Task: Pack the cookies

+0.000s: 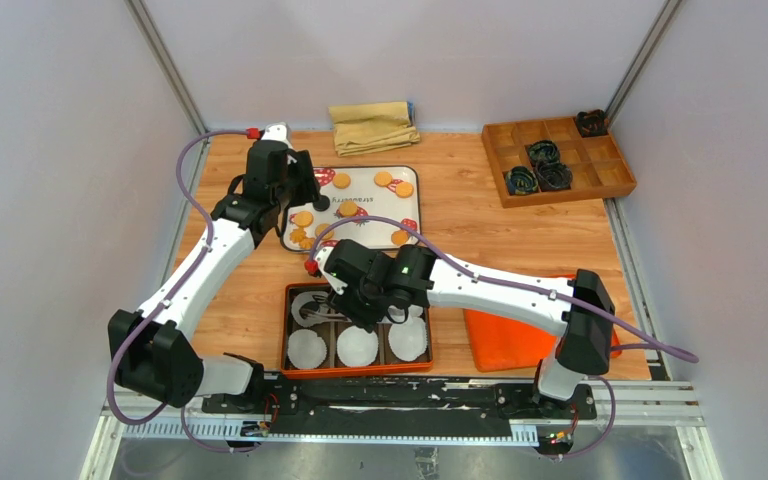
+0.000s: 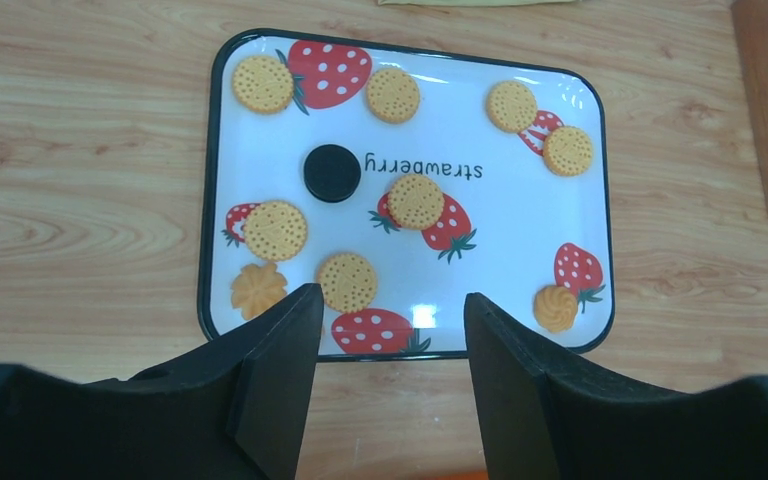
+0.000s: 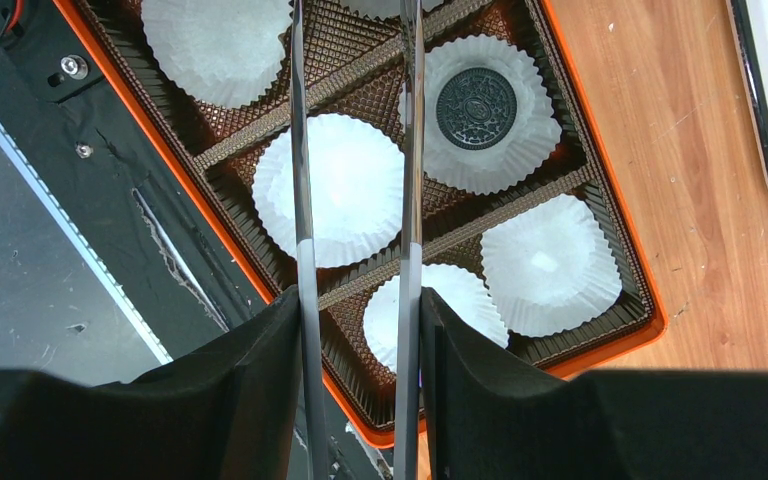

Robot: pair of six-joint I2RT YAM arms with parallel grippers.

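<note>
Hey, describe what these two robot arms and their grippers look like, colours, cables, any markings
Both arms have white link shells with black joint housings. A purple cable loops along each arm, ending in a small red connector. A green light glows on the right arm's wrist. The left gripper has thick, matte black wedge-shaped fingers. The right gripper has similar black fingers that carry long, thin, shiny strips.

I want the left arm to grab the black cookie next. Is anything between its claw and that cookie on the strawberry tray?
Nothing visible blocks it. The left claw hangs open above the tray's near edge, and the black cookie lies bare farther in. One golden cookie sits between them, flat on the tray and below the fingers.
</note>
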